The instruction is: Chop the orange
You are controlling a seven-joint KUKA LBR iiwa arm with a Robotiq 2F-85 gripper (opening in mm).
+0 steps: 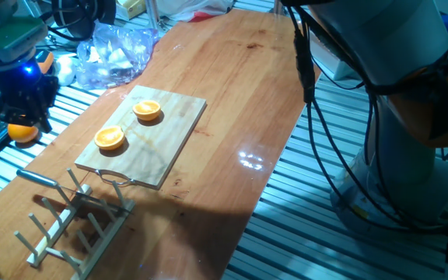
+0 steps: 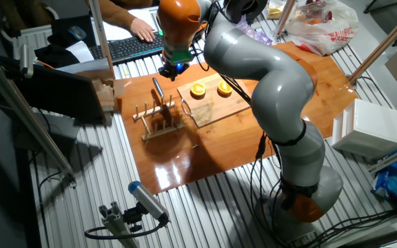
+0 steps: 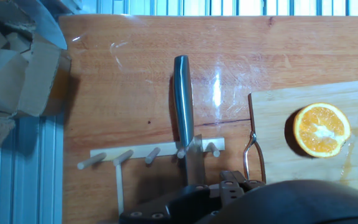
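The orange lies in two halves, cut faces up, on the wooden cutting board [image 1: 173, 124]: one half [image 1: 109, 138] near the front, the other [image 1: 147, 110] behind it. Both halves show in the other fixed view [image 2: 198, 89] [image 2: 224, 87]; the hand view shows one half [image 3: 321, 129]. A steel-handled knife [image 3: 182, 93] rests across the wooden peg rack [image 3: 154, 151] beside the board. My gripper [image 1: 23, 117] hangs above the rack, apart from the knife, and is shut and empty; it also shows in the other fixed view [image 2: 173, 71] and at the bottom of the hand view [image 3: 197, 193].
A whole look-alike orange [image 1: 23, 132] sits off the table's left edge beyond the gripper. A crumpled plastic bag [image 1: 115, 50] lies at the back left. The board's metal loop handle [image 3: 253, 149] faces the rack. Cardboard [image 3: 11, 68] lies beside the table.
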